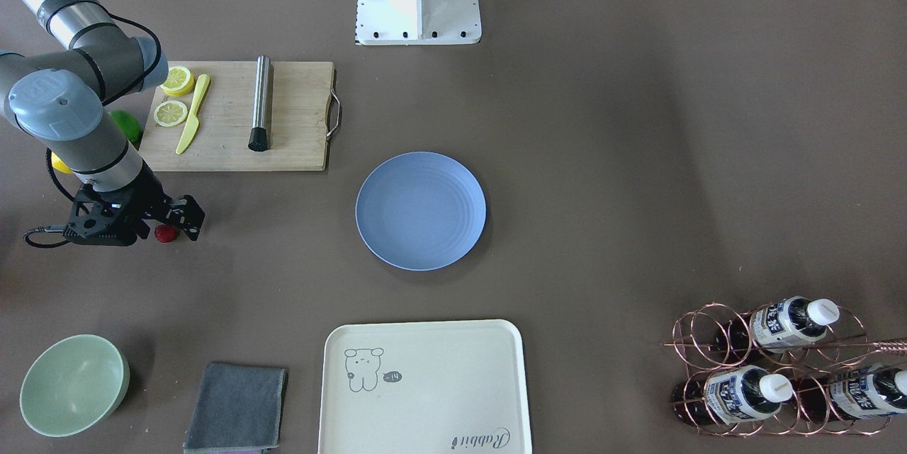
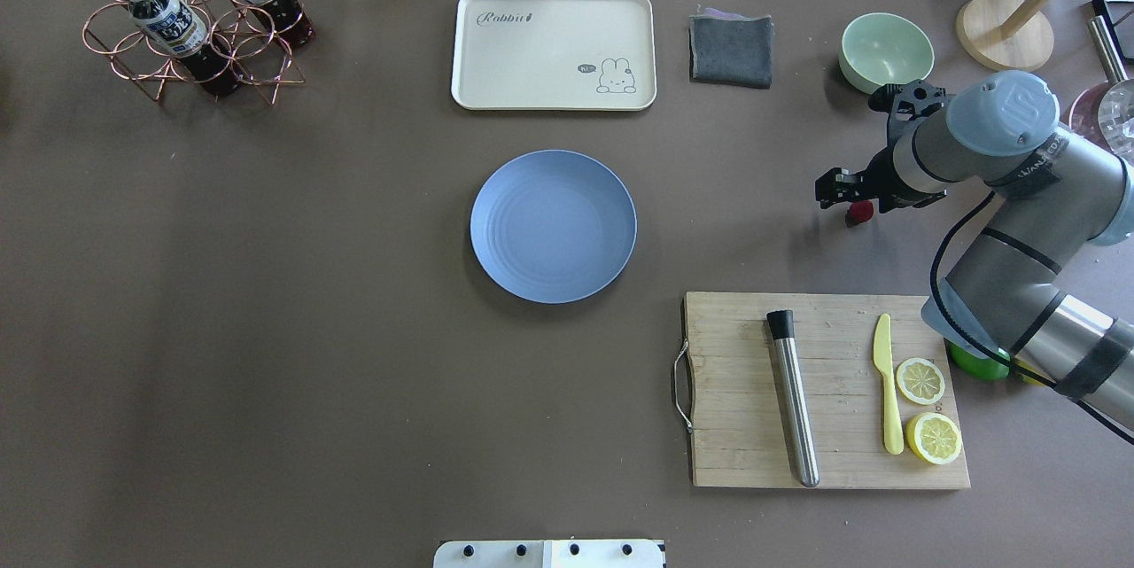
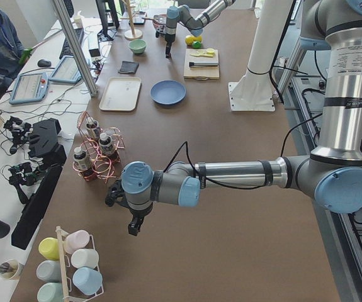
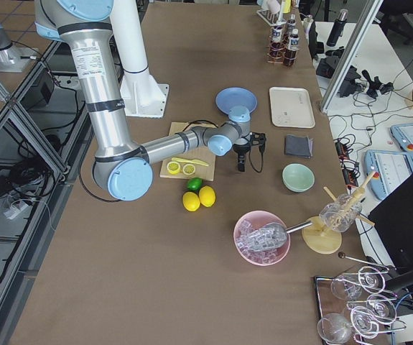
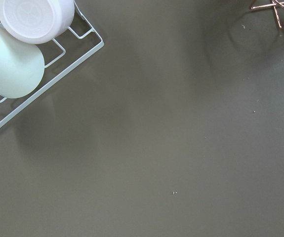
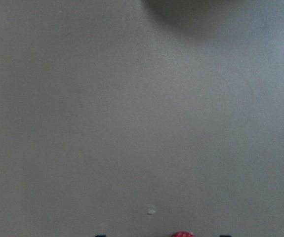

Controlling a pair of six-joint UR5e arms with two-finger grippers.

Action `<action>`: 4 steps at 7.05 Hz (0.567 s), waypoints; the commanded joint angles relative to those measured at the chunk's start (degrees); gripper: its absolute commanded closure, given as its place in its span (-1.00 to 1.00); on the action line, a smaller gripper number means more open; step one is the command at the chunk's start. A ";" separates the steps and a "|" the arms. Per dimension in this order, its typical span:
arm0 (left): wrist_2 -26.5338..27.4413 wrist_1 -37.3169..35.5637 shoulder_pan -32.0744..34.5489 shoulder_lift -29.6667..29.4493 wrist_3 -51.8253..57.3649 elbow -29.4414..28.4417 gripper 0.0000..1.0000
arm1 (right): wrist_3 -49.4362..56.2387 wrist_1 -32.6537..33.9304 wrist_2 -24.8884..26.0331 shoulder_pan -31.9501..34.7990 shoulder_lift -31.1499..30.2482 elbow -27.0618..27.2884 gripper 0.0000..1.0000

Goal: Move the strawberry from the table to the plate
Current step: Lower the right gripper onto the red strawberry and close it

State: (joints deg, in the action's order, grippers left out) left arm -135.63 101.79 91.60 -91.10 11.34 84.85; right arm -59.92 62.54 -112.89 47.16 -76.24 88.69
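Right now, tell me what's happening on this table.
The right gripper is down at the table, jaws open on either side of the strawberry. The berry appears to rest on the surface near the cutting board, not yet picked up. The blue plate in the middle is empty. The left gripper hangs over the table's other end, by a cup rack.

Path: bare table [image 2: 735, 205] ran from strawberry [image 2: 859, 213] to plate [image 2: 553, 225] | Flanks: cutting board [image 2: 824, 391] one side, cloth [image 2: 731, 50] the other
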 commanded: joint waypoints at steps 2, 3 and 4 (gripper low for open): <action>-0.07 0.07 0.07 0.58 0.34 0.23 -0.98 | -0.37 -1.19 0.65 -0.22 -0.66 0.08 -0.33; -0.07 0.07 0.07 0.49 0.34 0.23 -0.98 | -0.55 -1.19 0.30 -0.05 -0.75 0.17 0.36; -0.07 0.07 0.07 0.58 0.34 0.31 -0.98 | -0.64 -1.19 0.04 -0.05 -1.88 1.91 0.99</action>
State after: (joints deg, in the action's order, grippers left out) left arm -135.70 101.86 91.67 -90.58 11.69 85.10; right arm -60.40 61.38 -112.54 47.05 -77.20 89.15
